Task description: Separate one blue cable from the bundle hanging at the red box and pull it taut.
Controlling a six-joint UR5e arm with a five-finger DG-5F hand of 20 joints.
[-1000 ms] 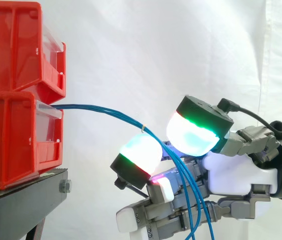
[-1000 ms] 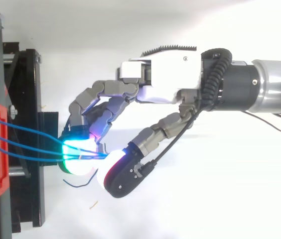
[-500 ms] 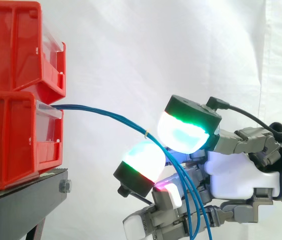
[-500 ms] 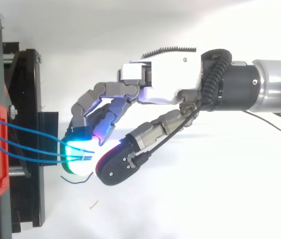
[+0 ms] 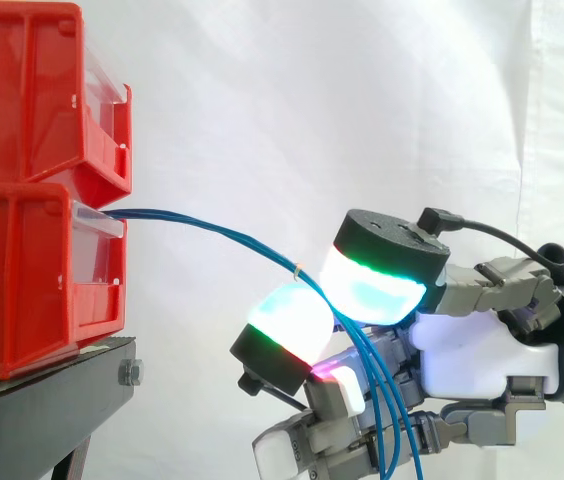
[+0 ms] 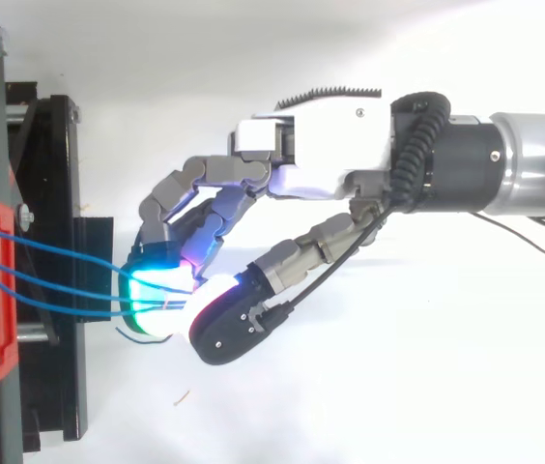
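Cables (image 5: 162, 214) ran from the red box (image 5: 22, 270) at left to my hand (image 5: 482, 345) at right, fingers (image 5: 292, 322) curled and pinched on them

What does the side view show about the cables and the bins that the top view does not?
Side view: the upper red bin sits on the lower red bin. The blue cables leave the lower one, arch down to a small tie and hang past the hand. Top view: the cables start apart at the bin and come together at the fingers. The arm enters from the right. Both: the fingers pinch the cables out beyond the black stand.
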